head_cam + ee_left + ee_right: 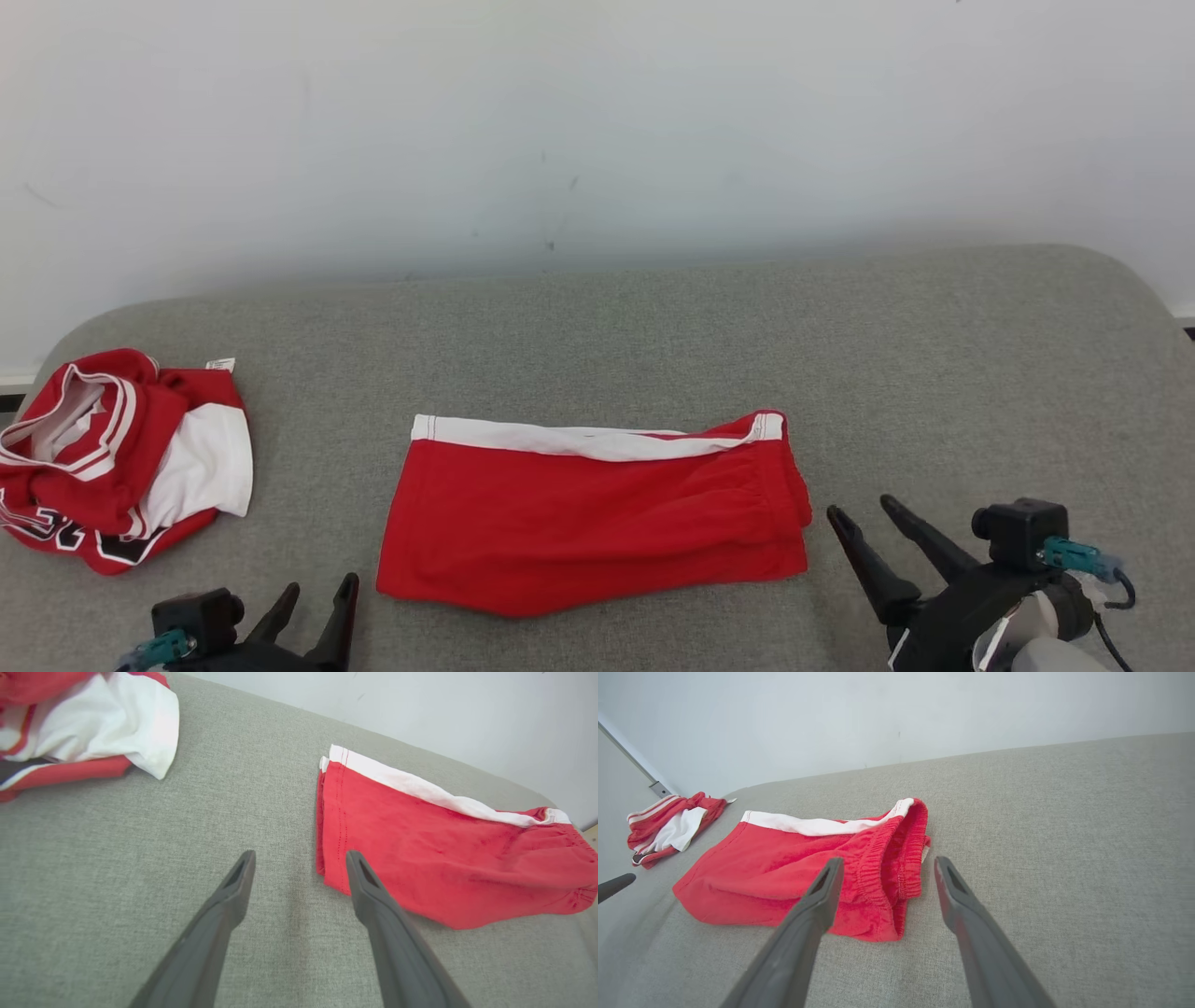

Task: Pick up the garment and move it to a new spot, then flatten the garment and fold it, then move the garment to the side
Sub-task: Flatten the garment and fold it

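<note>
The garment [588,518], red shorts with a white stripe, lies folded flat in the middle of the grey cushioned surface [653,327]. It also appears in the left wrist view [434,858] and the right wrist view [794,868]. My left gripper [319,593] sits just off its lower left corner, open, nothing between the fingers [299,858]. My right gripper [864,518] stands just right of the elastic waistband end, open and empty [885,865].
A crumpled red and white jersey [112,457] lies at the far left edge of the surface, seen too in the left wrist view [88,723] and right wrist view [668,828]. A white wall [597,131] rises behind. Bare grey surface stretches to the right.
</note>
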You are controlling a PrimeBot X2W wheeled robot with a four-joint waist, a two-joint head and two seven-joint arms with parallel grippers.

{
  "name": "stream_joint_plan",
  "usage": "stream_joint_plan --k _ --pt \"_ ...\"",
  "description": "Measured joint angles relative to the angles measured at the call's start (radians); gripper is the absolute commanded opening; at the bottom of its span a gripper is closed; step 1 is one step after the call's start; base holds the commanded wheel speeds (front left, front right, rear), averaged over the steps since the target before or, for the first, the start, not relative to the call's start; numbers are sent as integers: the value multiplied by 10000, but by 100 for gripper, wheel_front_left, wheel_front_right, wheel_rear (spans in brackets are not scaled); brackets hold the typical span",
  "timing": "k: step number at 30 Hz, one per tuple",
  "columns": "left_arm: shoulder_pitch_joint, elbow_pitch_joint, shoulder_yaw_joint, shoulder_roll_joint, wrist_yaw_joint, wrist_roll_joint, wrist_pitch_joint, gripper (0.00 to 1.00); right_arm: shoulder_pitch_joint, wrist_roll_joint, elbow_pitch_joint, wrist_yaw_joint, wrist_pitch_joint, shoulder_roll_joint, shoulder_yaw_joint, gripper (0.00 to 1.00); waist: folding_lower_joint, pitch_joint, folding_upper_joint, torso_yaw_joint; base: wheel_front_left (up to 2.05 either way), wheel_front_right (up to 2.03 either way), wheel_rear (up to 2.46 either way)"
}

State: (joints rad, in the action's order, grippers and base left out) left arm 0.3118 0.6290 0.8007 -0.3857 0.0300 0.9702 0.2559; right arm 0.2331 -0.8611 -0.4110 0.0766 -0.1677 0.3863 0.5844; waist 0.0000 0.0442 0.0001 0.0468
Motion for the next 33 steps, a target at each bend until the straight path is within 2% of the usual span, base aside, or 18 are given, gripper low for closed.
stream_joint_plan --k 1,6,15,24,33 --pt "0 0 0 0 0 0 0 100 0 0 0 0 0 0 0 100 0 0 0 0 0 0 0" --pt "-401 -658 -514 -198 523 -401 0 100 -8 259 347 -520 -449 29 -288 100 0 18 0 -154 0 0 0" --pt "-960 -2102 -1325 -374 857 -1544 0 100 -647 477 909 -1396 -700 366 -938 100 1 -30 0 -214 0 0 0" --pt "-2062 -3022 -2483 -648 941 -2228 0 100 -849 815 1584 -1647 -790 504 -1252 100 0 -54 -1 -188 0 0 0" --pt "-2473 -3939 -3649 -362 941 -3555 0 100 -1076 1239 1962 -1829 -800 639 -1503 100 1 -88 0 -229 0 0 0"
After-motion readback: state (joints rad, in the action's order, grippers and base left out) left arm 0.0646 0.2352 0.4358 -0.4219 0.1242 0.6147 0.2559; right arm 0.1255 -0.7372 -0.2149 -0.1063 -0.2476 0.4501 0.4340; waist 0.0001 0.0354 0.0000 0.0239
